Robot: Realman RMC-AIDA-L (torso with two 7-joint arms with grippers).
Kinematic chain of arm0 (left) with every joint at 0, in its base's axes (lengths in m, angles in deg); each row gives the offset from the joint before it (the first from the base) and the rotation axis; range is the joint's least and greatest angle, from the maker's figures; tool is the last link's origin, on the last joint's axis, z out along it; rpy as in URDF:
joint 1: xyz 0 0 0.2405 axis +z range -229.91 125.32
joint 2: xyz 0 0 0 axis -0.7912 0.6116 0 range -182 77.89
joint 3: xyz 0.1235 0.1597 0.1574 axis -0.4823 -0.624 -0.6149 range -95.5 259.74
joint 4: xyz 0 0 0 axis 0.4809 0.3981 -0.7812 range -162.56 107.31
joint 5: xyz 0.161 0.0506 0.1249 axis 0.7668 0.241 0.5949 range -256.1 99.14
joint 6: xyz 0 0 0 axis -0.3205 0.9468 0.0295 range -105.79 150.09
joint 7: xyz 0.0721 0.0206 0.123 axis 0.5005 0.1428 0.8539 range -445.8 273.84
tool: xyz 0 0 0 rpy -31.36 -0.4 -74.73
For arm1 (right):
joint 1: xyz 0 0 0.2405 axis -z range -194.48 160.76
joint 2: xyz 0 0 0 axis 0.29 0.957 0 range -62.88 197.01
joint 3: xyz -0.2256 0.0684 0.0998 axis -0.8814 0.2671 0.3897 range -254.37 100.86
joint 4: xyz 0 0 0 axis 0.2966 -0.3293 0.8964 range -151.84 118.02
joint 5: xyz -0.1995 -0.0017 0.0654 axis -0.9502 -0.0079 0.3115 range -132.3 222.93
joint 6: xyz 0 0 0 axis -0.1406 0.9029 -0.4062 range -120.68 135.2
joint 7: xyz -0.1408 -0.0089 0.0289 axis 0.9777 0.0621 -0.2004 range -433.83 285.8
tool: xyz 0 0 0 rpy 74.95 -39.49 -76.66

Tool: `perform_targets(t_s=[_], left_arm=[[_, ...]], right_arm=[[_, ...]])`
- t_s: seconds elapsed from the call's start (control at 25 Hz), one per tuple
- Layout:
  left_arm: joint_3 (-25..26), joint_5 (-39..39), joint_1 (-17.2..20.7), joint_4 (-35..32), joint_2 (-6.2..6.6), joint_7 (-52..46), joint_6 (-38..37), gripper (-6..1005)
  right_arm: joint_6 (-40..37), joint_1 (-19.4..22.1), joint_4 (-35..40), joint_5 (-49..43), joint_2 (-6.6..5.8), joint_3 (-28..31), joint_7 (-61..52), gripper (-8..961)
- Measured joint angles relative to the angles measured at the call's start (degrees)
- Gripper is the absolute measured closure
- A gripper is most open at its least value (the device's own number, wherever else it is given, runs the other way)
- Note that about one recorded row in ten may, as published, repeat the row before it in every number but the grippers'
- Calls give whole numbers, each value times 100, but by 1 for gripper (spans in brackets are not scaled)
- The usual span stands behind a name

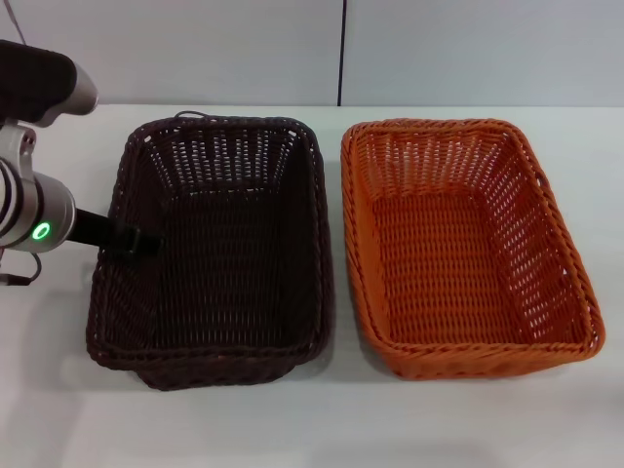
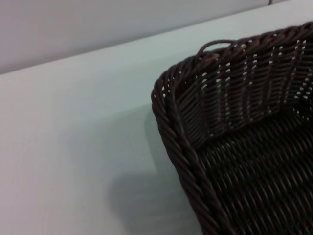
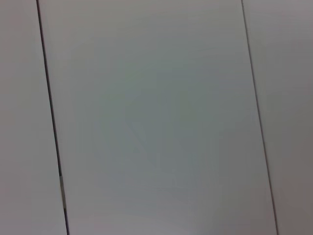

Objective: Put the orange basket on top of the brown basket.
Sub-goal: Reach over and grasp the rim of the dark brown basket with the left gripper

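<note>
Head view gives you the brown basket (image 1: pixel 216 253) and the orange basket (image 1: pixel 468 244) side by side on the white table (image 1: pixel 312 429), just apart. Your left gripper (image 1: pixel 136 241) reaches level over the brown basket's left rim — jaw state can't be told.

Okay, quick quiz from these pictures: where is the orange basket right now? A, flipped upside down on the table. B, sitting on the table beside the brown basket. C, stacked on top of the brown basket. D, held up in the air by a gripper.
B: the orange basket sits upright on the table beside the brown basket, with a narrow gap between them; only the left gripper is in view, at the brown basket's rim.
</note>
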Motion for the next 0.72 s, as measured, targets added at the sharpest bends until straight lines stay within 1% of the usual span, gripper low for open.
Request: perform_targets(t_s=[0.16, 0.28, 0.44, 0.52, 0.72], left_arm=[[-34, 23, -40, -12, 11, 29, 78, 233], [-45, 25, 8, 127, 23, 138, 103, 244], [-56, 29, 41, 182, 23, 211, 95, 259], [-70, 16, 65, 181, 19, 399, 65, 267], [-34, -28, 26, 70, 19, 435, 10, 482]], right_arm=[[-17, 7, 4, -9, 0, -5, 0, 143], [-17, 17, 15, -23, 0, -6, 0, 143], [-17, 27, 34, -33, 0, -1, 0, 143], [-17, 30, 35, -34, 0, 1, 0, 144], [-17, 36, 38, -35, 0, 6, 0, 144]])
